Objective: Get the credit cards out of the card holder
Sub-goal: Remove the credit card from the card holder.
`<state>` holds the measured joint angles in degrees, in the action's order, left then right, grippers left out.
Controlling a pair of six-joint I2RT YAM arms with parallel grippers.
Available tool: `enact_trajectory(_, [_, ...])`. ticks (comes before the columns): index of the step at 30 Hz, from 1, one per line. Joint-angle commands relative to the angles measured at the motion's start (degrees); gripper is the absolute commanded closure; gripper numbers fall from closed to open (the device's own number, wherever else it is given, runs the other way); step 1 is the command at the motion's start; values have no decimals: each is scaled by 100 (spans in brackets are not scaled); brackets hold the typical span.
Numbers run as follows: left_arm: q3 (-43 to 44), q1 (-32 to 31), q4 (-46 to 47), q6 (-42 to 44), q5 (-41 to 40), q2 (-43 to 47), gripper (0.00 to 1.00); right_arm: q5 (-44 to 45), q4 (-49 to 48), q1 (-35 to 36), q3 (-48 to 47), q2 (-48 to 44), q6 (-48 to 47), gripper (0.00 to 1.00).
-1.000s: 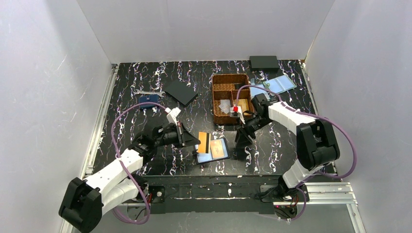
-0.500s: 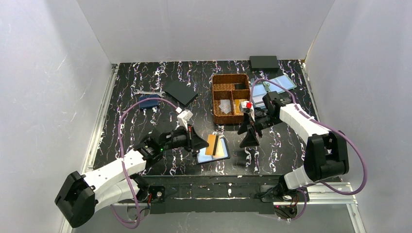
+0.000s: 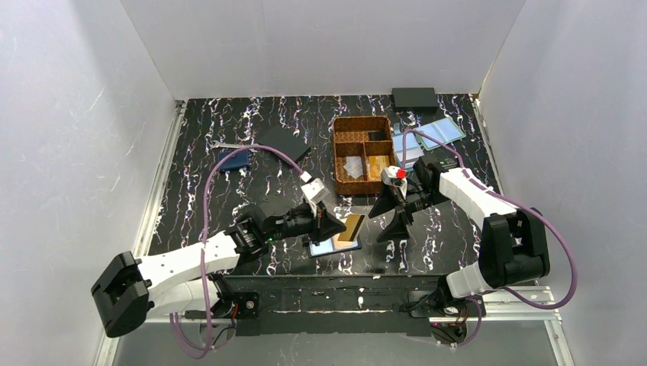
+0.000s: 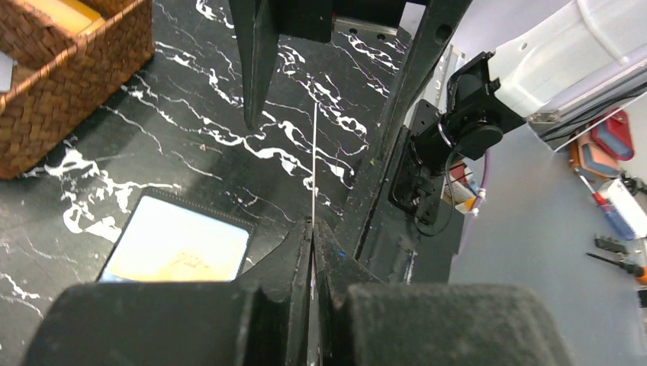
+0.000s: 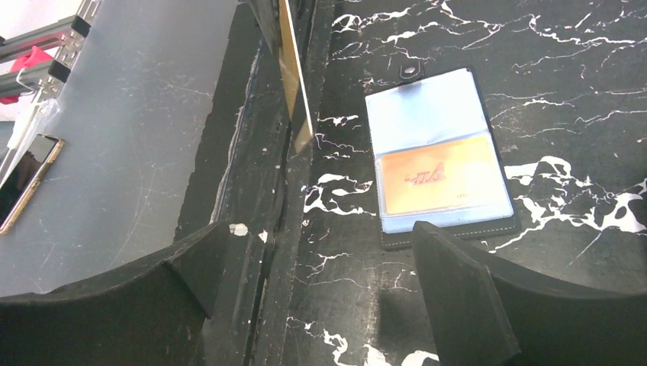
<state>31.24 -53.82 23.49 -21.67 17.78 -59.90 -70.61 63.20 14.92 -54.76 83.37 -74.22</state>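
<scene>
The card holder (image 3: 324,247) lies open near the table's front edge, pale blue inside with a black rim (image 5: 450,233). One orange credit card (image 5: 442,177) sits in its clear sleeve. My left gripper (image 3: 333,226) is shut on another orange-gold credit card (image 3: 352,226), held on edge just above the holder. In the left wrist view this card is a thin line (image 4: 314,160) rising from the gripper (image 4: 313,229). My right gripper (image 3: 391,214) stands wide open and holds nothing, just right of the holder, its fingers (image 5: 465,297) apart over bare table.
A brown wicker basket (image 3: 336,156) with cards and scraps stands behind the holder. Other pale blue holders (image 3: 431,133) and a black box (image 3: 414,97) lie at the back right. A navy wallet (image 3: 233,158) and a black square (image 3: 282,142) lie at the back left.
My left arm has carried the orange-gold card to the right, over the holder. My right gripper has opened wide and risen slightly.
</scene>
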Motion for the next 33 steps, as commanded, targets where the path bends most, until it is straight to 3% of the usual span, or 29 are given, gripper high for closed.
enact_trajectory(1, [457,-200,165,704,-249,-351,100,-419,249,33,19,-129,-277,2])
enact_trajectory(8, [768,-320,186,770,-232,-923,100,-491,-76,81,66,-305,101,16])
enact_trajectory(14, [845,-342,214,732,-218,-1080,100,-441,-415,103,77,-320,533,39])
enact_trajectory(19, [849,-340,240,684,-196,-1146,100,-394,-436,134,26,-269,566,68])
enact_trajectory(22, [843,-342,243,578,-220,-1187,100,-307,-444,166,4,-273,566,95])
enact_trajectory(23, [835,-344,236,530,-247,-1185,100,-258,-438,169,-12,-273,566,99])
enact_trajectory(25, [775,-340,244,340,-441,-1101,90,-148,-384,176,-45,-298,530,99])
enact_trajectory(27, [655,-343,244,89,-784,-961,72,74,-277,169,-87,-324,411,99])
enact_trajectory(31, [178,-284,252,-897,-1641,-289,9,598,-291,169,-251,-409,434,99])
enact_trajectory(32, [10,-276,252,-1247,-1968,-82,2,718,-321,165,-282,-443,465,99])
enact_trajectory(33, [-139,-258,245,-1605,-2141,127,2,823,-394,164,-299,-483,581,99])
